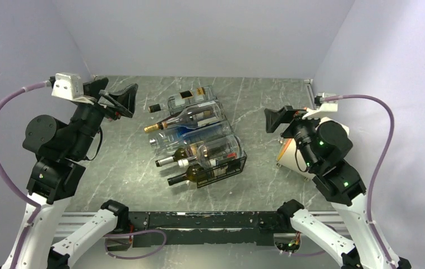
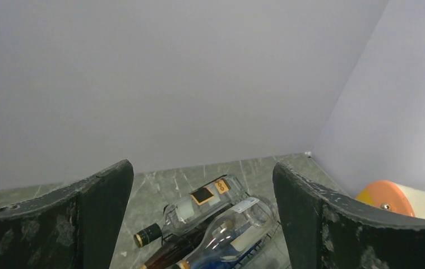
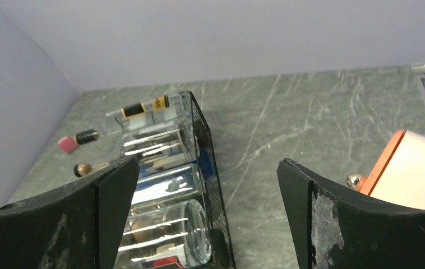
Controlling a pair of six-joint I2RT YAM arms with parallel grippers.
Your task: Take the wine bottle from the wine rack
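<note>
With the left gripper (image 1: 121,101) and right gripper (image 1: 277,119) both hanging wide open and empty, the wine bottle (image 1: 190,177) lies in the wine rack (image 1: 228,166) between them, its neck pointing toward eight o'clock, probably handier for the left arm.

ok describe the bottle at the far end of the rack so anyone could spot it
On the grey marbled table, a black wire rack holds a row of bottles lying on their sides. The clear bottle at the row's far end is it: black cap, small black and gold labels, whereas the next bottle has a gold top.
</note>
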